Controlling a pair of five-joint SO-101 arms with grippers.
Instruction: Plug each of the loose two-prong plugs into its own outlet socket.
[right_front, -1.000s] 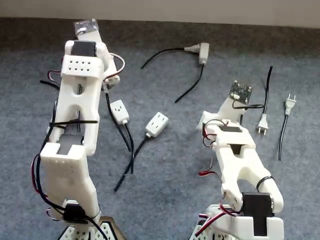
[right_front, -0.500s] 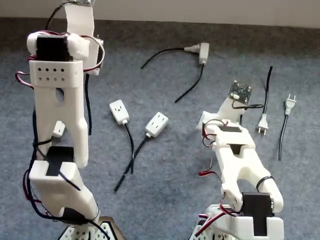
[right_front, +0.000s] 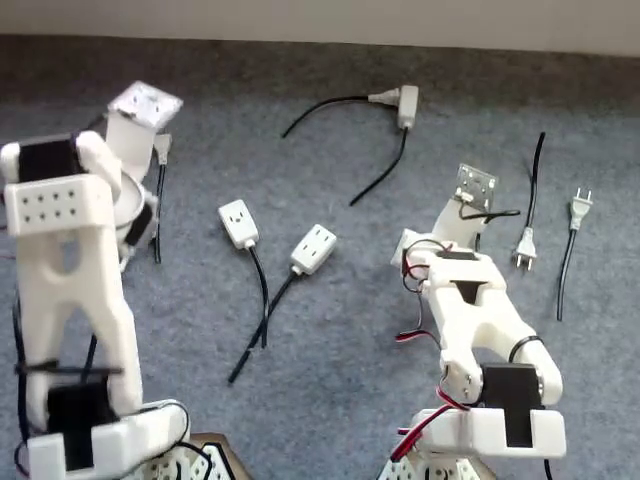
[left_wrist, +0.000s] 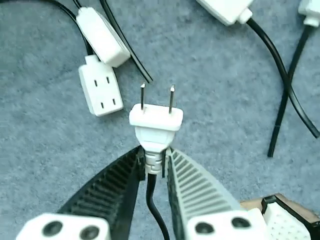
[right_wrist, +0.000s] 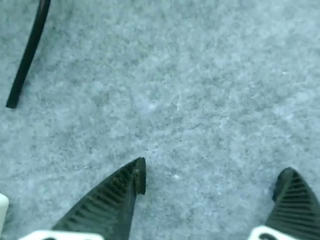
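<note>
The left arm (right_front: 70, 290) stands at the left edge of the grey carpeted worktop (right_front: 340, 330). Its left gripper (left_wrist: 154, 161) is pinched narrow on the neck of a white two-prong plug (left_wrist: 156, 120), with an outlet socket (left_wrist: 100, 91) lying near the prongs. The right gripper (right_wrist: 214, 176) gapes wide over bare carpet right of centre, a second socket (right_front: 238, 222) and third socket (right_front: 314, 248) lie mid-worktop, and a loose plug (right_front: 524, 247) and an outer plug (right_front: 579, 208) lie near the right edge.

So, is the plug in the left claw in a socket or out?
Out. The left claw grips the plug by its neck, both prongs bare; the nearest socket lies apart from it on the carpet.
</note>
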